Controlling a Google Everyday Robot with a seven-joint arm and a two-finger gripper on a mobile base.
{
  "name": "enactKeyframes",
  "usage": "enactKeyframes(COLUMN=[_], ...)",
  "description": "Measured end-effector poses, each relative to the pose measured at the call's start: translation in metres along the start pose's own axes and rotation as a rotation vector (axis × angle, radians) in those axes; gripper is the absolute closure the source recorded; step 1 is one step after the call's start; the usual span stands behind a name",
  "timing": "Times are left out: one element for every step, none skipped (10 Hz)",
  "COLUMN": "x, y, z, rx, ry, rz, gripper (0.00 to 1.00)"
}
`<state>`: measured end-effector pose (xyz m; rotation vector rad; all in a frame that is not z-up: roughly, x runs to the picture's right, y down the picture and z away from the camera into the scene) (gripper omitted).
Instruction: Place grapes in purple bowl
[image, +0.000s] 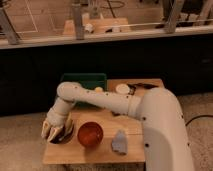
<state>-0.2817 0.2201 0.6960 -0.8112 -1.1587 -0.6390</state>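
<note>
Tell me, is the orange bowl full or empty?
Empty: the orange bowl shows only bare inside. The gripper is over the purple bowl beside it.

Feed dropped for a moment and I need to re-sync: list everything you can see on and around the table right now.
purple bowl: one, dark purple-maroon, front left corner of the table, mostly covered by the gripper.
orange-red bowl: one, front of the table, just right of the purple bowl.
grey object: one, pale grey, front, right of the orange-red bowl.
green tray: one, dark green, back left.
white cup: one, back centre.
small pale round item: one, in the tray.
table: one, light wood.
grapes: not visible.
gripper: one, cream, low over the purple bowl.
arm: one, white, reaching left.
</note>
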Motion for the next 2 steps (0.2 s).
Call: enactKeyframes(x=[0.0012, 0.0011], y=[0.0013, 0.0013], z=[0.0000, -0.0004], rx=[0.015, 0.016], ry=[-0.011, -0.011], rz=[0.014, 0.014], gripper=[0.20, 0.20])
